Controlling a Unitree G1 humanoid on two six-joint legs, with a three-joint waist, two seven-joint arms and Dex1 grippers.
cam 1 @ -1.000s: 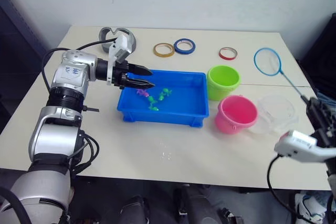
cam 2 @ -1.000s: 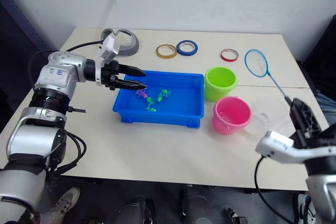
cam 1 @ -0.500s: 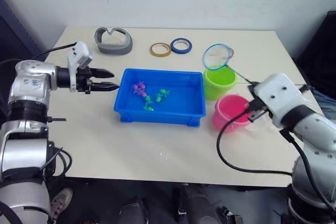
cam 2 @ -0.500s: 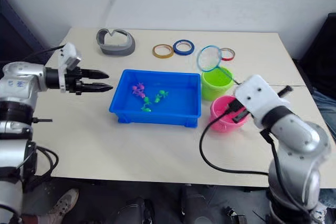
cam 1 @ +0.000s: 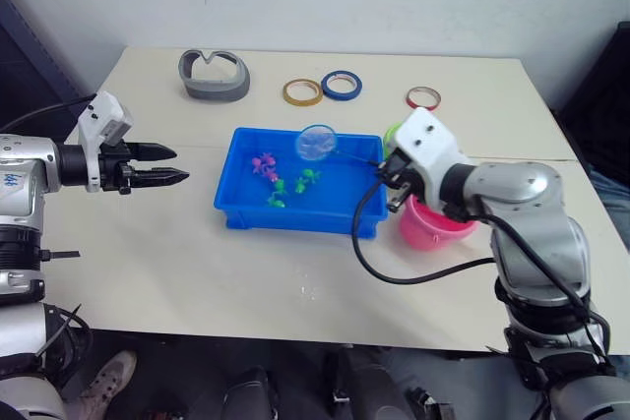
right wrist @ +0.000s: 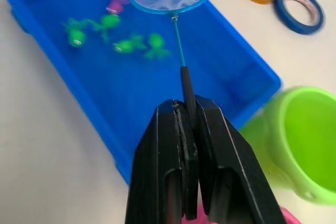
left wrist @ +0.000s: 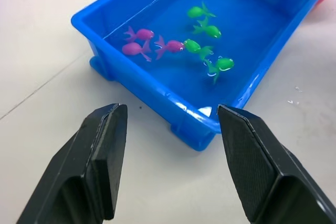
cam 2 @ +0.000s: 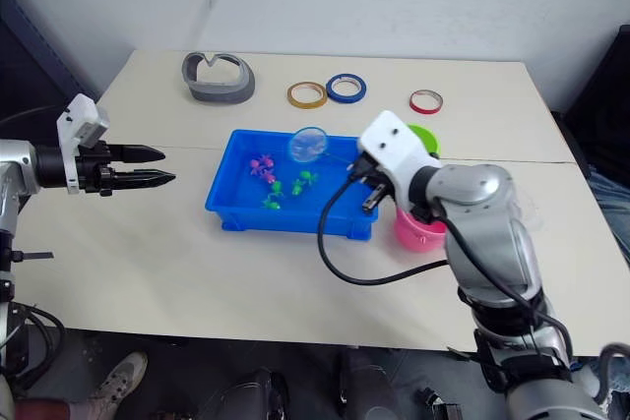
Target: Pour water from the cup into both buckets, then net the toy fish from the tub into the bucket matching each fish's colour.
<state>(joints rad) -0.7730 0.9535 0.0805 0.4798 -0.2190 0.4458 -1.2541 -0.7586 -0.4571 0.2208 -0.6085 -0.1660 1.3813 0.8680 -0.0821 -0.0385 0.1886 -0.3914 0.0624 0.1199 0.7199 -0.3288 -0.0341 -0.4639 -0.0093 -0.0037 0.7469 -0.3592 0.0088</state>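
Observation:
The blue tub (cam 1: 295, 218) holds water and several toy fish, pink (left wrist: 137, 43) and green (left wrist: 202, 30). My right gripper (right wrist: 186, 106) is shut on the dark stick of the net. The net's light blue hoop (cam 1: 316, 143) hangs over the far middle of the tub, above the fish. The pink bucket (cam 1: 433, 231) sits right of the tub, under my right wrist. Behind that wrist the lime green bucket (right wrist: 307, 140) shows in part. My right forearm hides the cup. My left gripper (cam 1: 179, 165) is open, left of the tub and pointing at it.
A grey horseshoe-shaped object (cam 1: 214, 74) lies at the table's back left. Orange (cam 1: 302, 92), blue (cam 1: 342, 84) and red (cam 1: 423, 97) tape rings lie along the back. A black cable (cam 1: 413, 268) loops from my right wrist down over the table in front of the tub.
My right arm swung the net left, from above the green bucket to over the tub. My left gripper drew back a little from the tub, still open.

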